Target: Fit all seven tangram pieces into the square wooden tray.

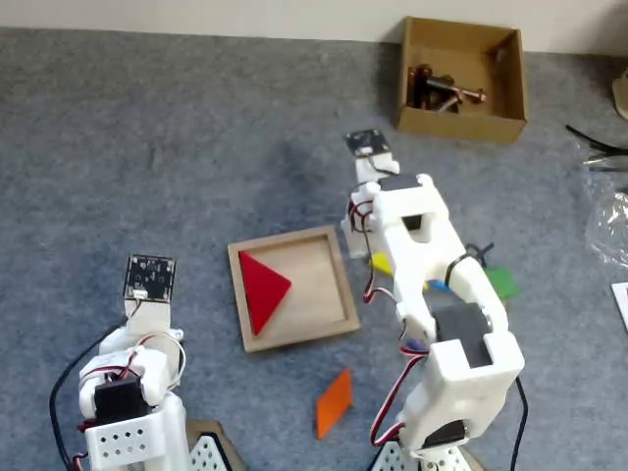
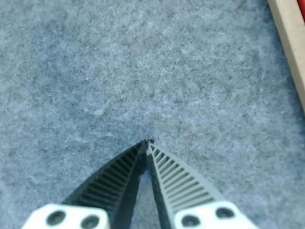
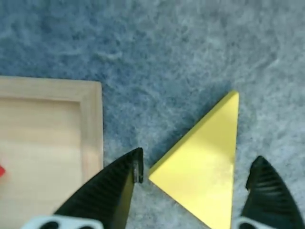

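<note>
The square wooden tray (image 1: 339,270) lies mid-table with a red triangle (image 1: 260,287) inside, against its left wall. A yellow triangle (image 3: 205,162) rests flat on the carpet just outside the tray's right wall (image 3: 93,129); my right gripper (image 3: 195,176) is open, one finger on either side of it. From above, that arm covers most of the yellow triangle (image 1: 381,263). An orange parallelogram (image 1: 334,402) lies in front of the tray. Green (image 1: 502,283) and blue (image 1: 437,286) pieces peek out beside the right arm. My left gripper (image 2: 147,143) is shut over bare carpet, left of the tray.
A cardboard box (image 1: 461,113) holding metal parts stands at the back right. A plastic bag (image 1: 608,226) and cables lie at the right edge. Grey carpet covers the table; the tray's edge (image 2: 288,43) shows in the left wrist view.
</note>
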Available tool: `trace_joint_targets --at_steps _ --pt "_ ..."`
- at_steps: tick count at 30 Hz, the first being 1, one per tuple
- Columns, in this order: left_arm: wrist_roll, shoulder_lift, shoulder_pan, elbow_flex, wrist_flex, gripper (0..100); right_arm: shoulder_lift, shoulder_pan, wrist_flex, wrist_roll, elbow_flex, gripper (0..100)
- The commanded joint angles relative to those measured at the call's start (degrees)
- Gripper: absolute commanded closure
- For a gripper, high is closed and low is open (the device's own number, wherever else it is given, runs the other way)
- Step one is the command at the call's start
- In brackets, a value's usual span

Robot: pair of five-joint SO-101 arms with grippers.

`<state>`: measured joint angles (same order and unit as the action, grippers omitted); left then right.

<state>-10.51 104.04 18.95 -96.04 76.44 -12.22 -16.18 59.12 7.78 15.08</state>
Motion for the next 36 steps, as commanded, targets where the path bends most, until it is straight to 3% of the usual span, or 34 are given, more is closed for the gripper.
trace_joint_targets --at_steps 1,36 --pt "0.26 0.31 0.66 -1.1 0.26 99 0.66 -0.48 -1.01 -0.44 -0.22 67.8" --pt "0.26 0.31 0.66 -1.1 0.26 99 0.57 0.4 -3.74 -0.35 4.35 67.8"
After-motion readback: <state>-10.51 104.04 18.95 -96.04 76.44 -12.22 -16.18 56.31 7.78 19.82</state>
